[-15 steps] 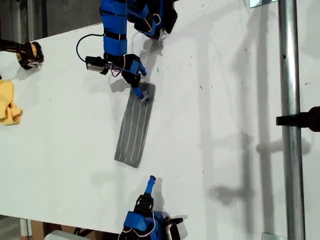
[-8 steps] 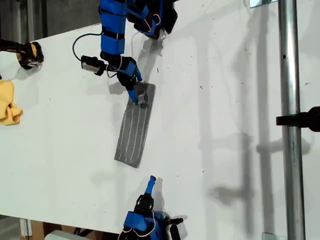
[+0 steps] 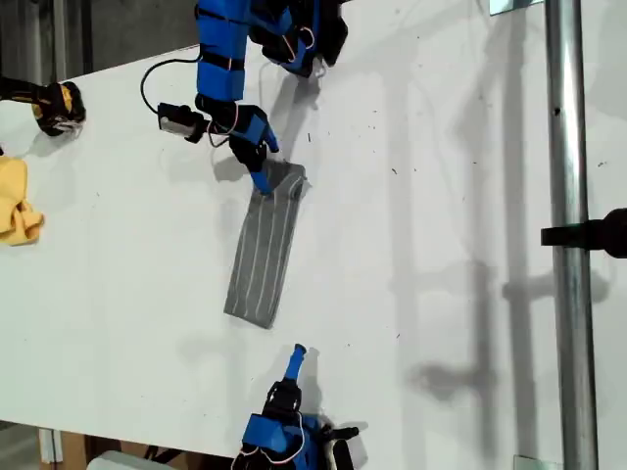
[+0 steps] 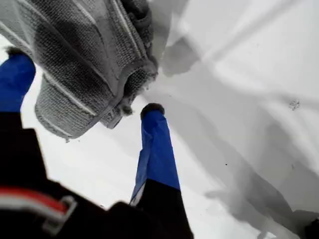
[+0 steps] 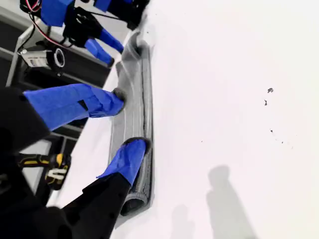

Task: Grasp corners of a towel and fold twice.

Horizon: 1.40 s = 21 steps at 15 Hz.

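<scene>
Grey striped towel [image 3: 266, 245] end is now bunching upward beside my first gripper [image 3: 263, 176], whose jaws are gaping, holding nothing.

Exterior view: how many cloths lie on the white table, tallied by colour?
Grey striped: 1, the towel, folded into a strip
Yellow: 1, the yellow cloth at the exterior view's left edge
Total: 2

White table [image 3: 441, 196], yellow cloth [image 3: 17, 204], metal pole [image 3: 570, 235], possibly a tape measure [image 3: 51, 106]
</scene>
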Tool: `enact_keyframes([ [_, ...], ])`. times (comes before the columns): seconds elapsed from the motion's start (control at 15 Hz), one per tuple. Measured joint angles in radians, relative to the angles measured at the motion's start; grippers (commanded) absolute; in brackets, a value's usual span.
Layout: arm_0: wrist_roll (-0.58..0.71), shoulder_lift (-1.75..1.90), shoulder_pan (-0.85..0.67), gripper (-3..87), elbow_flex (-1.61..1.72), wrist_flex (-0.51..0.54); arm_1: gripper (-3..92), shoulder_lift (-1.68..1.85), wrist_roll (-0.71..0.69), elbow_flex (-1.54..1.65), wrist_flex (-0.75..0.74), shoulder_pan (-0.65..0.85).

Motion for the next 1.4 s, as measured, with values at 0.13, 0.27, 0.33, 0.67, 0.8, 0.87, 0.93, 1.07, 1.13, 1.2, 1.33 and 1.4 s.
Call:
enact_keyframes([
  [0.13, 0.0, 0.0, 0.0, 14.5, 0.0, 0.0, 43.8, -0.173, -0.006, -0.069, -0.009, 0.0],
  [0.27, -0.002, 0.0, 0.0, 14.5, 0.0, 0.0, 42.3, -0.314, -0.02, -0.164, -0.008, -0.008],
  [0.33, -0.005, 0.0, 0.0, 14.4, 0.0, 0.0, 40.0, -0.348, -0.018, -0.198, -0.005, -0.017],
  [0.67, -0.008, 0.0, 0.009, 14.2, 0.0, 0.009, 26.8, -0.376, -0.031, -0.27, -0.104, -0.044],
  [0.8, -0.008, 0.0, 0.009, 14.2, 0.0, 0.009, 14.0, -0.377, -0.041, -0.284, -0.127, -0.049],
  [0.87, -0.008, 0.0, 0.009, 14.2, 0.0, 0.009, 7.4, -0.377, -0.043, -0.284, -0.14, -0.049],
  [0.93, -0.009, 0.0, 0.009, 14.2, 0.0, 0.009, 1.9, -0.377, -0.044, -0.284, -0.15, -0.049],
  [1.07, -0.011, 0.0, 0.014, 14.2, 0.0, 0.009, 0.2, -0.376, -0.051, -0.285, -0.173, -0.052],
  [1.13, -0.011, 0.0, 0.012, 14.2, 0.0, 0.009, 0.1, -0.368, -0.055, -0.282, -0.161, -0.052],
  [1.2, -0.011, 0.0, 0.012, 14.2, 0.0, 0.009, 0.1, -0.341, -0.055, -0.267, -0.137, -0.052],
  [1.33, -0.011, 0.0, 0.018, 14.2, 0.0, 0.009, 0.1, -0.233, -0.052, -0.193, -0.017, -0.06],
  [1.4, -0.011, 0.0, 0.018, 14.2, 0.0, 0.009, 0.1, -0.166, -0.037, -0.156, 0.048, -0.078],
])
